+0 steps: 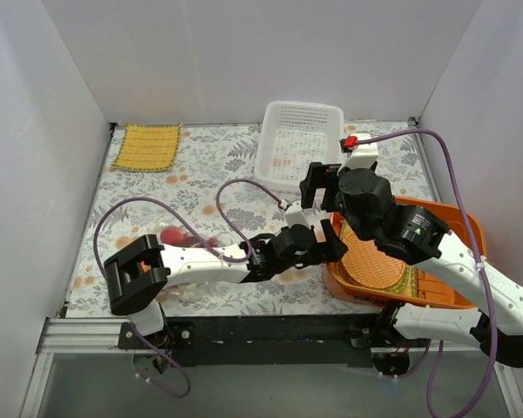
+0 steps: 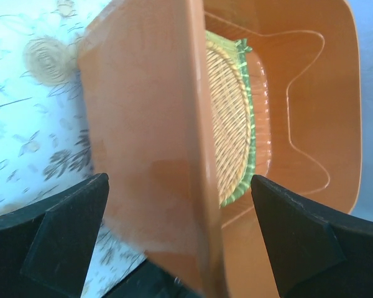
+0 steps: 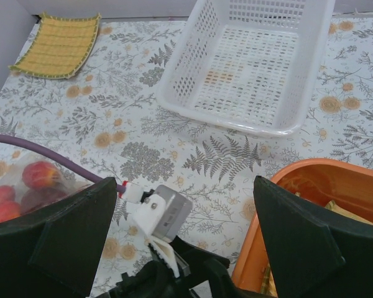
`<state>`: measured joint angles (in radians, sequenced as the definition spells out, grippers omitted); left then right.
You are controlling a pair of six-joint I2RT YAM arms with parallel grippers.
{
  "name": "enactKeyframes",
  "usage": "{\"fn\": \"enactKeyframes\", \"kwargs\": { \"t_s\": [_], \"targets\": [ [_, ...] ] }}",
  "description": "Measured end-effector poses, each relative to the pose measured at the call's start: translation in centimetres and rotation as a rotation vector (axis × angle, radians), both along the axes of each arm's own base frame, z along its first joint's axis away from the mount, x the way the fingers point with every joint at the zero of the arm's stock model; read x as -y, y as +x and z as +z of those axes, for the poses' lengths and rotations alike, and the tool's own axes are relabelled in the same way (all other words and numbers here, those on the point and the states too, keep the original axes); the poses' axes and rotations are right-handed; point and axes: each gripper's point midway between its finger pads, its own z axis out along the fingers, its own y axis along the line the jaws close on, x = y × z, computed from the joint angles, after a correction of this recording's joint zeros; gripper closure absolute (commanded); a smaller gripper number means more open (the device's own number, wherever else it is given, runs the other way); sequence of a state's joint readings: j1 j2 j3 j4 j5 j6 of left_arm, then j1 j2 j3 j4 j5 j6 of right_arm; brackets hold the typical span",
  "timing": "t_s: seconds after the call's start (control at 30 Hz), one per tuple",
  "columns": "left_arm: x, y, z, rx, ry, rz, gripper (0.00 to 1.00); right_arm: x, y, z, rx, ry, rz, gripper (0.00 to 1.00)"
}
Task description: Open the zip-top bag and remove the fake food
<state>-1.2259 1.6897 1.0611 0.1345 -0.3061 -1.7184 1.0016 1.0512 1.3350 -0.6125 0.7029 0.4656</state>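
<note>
Orange tray [image 2: 143, 124] edge lies between the spread jaws of the left gripper [image 2: 180, 192]; right gripper [image 3: 183, 192], spread too, hangs over open tablecloth [image 3: 174, 136] beside it.

1. The surface [image 1: 200, 165] is covered in a fern print.
2. A yellow woven mat [image 1: 146, 146] is laid at its far left corner.
3. A white basket [image 1: 275, 161] is set far centre, and an orange tray [image 1: 440, 287] near right.
4. The zip-top bag [image 1: 187, 237] is laid near left.

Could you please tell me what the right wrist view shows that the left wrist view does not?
Only the right wrist view shows the white basket, the yellow square mat, and the zip-top bag with red fake food inside. Only the left wrist view shows the green-edged curve of the round woven mat lying in the orange tray. Both show that tray and the floral tablecloth.
</note>
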Motion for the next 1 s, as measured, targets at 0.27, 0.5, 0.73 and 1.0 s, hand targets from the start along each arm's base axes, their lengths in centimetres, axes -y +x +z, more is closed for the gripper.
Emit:
{"fn": "enactKeyframes", "kwargs": {
  "t_s": [0.27, 0.5, 0.73, 1.0],
  "targets": [
    [-8.3, 2.2, 2.7, 0.011, 0.043, 0.14, 0.02, -0.4, -0.5, -0.6, -0.022, -0.002, 0.034, 0.02],
    [-20.9, 7.7, 4.5, -0.043, 0.115, 0.472, 0.02, -4.4, -1.2, -3.7, -0.113, -0.001, 0.184, 0.05],
    [-34.8, 11.6, 3.3, -0.152, 0.27, 0.832, 0.04, -12.6, -3.2, -12.2, -0.298, -0.088, 0.388, 0.07],
    [-44.1, 12.5, -2.3, -0.335, 0.492, 1.065, 0.07, -18.4, -4.7, -20.1, -0.448, -0.149, 0.551, 0.06]
  ]
}}
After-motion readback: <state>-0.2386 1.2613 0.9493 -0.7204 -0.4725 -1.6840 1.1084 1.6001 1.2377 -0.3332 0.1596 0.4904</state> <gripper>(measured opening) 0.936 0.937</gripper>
